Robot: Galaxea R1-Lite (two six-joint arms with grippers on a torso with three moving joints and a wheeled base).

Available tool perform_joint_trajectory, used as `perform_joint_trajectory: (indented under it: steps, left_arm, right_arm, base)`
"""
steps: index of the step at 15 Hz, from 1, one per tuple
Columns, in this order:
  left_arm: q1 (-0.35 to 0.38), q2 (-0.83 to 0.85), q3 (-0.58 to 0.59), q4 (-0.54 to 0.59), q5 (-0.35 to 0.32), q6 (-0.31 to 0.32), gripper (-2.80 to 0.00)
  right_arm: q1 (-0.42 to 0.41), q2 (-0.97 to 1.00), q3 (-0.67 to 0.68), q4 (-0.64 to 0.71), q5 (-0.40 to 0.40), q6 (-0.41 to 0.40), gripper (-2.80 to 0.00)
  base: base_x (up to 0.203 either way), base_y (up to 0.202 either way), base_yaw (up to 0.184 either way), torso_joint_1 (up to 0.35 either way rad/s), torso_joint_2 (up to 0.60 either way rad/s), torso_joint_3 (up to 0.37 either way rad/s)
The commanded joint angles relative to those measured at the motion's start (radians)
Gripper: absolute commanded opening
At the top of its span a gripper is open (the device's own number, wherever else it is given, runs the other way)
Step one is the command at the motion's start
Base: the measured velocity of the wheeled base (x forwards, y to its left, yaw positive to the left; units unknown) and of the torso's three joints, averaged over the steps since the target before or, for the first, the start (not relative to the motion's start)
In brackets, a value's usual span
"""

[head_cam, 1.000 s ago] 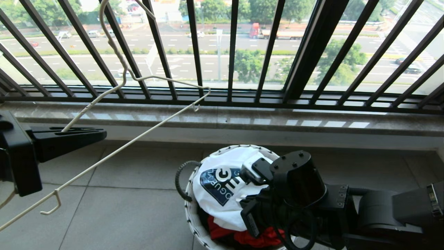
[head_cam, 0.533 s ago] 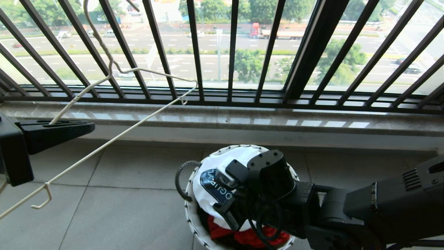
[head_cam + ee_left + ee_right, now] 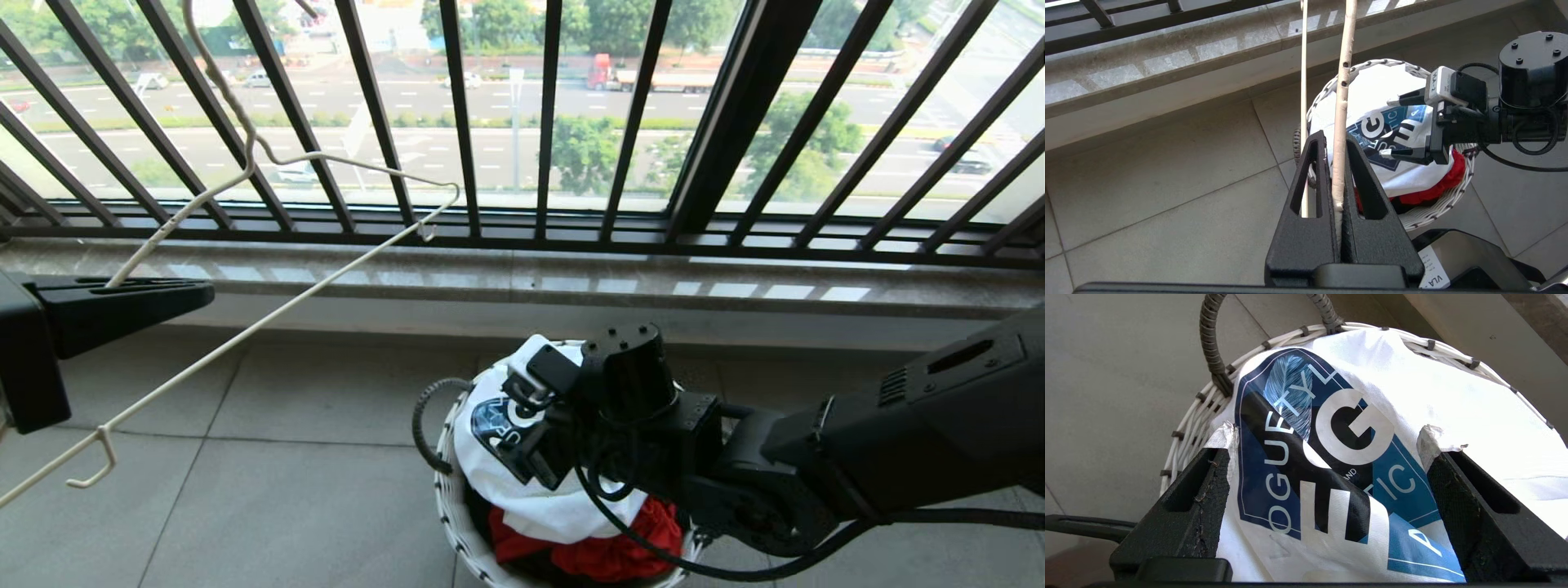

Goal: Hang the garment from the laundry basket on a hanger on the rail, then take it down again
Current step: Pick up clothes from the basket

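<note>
**Right gripper spread over the T-shirt, hanger clamped in the left**

You see the garment point(image 3: 498, 457) lying on top in the laundry basket point(image 3: 447, 482), which stands on the tiled floor near the window ledge. It fills the basket mouth, the blue chest print facing up, and a red cloth point(image 3: 604, 551) lies under it at the near side of the basket.

The right gripper point(image 3: 1327, 449) is just above the print, and its two fingers stand wide apart, one on each side of the lettering. Nothing is between them yet, as far as you can tell. The left gripper point(image 3: 1336, 192) is at the left side, well apart from the basket, and its fingers are pressed together on the thin wire of the hanger point(image 3: 245, 171).

I judge the shirt as light and very soft. It will fold and sag when you lift it, and it will not slip easily from the pads. The printed part is probably a little stiffer and smoother, so take a raised fold of plain white cloth near the print. Pinch only the top layer, or the red cloth can come up together with it.
</note>
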Motion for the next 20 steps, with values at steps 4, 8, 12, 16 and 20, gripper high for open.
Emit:
perform_joint_trajectory:
  steps: [4,8,12,16,20]
  left_arm:
    - [0.007,0.004,0.006,-0.037,-0.001,-0.004,-2.80]
    - [0.013,0.001,0.006,-0.038,-0.001,-0.003,-2.80]
    - [0.019,0.001,0.005,-0.039,-0.001,-0.003,-2.80]
    - [0.019,0.003,0.006,-0.039,-0.001,-0.001,-2.80]
    - [0.017,-0.011,0.004,-0.039,-0.003,0.005,-2.80]
  right_arm:
    - [-0.032,0.062,-0.015,-0.004,0.018,-0.003,0.00]
    - [-0.036,0.070,0.015,0.003,0.020,-0.003,0.00]
    - [-0.036,0.079,0.049,-0.002,0.021,-0.001,0.00]
    - [-0.036,0.040,0.060,-0.002,0.021,-0.001,-2.80]
    - [-0.037,-0.009,0.141,0.002,0.021,-0.009,-2.80]
  base:
    - [0.000,0.000,0.000,0.000,0.00,0.000]
    - [0.000,0.000,0.000,0.000,0.00,0.000]
    - [0.000,0.000,0.000,0.000,0.00,0.000]
    - [0.000,0.000,0.000,0.000,0.00,0.000]
    - [0.000,0.000,0.000,0.000,0.00,0.000]
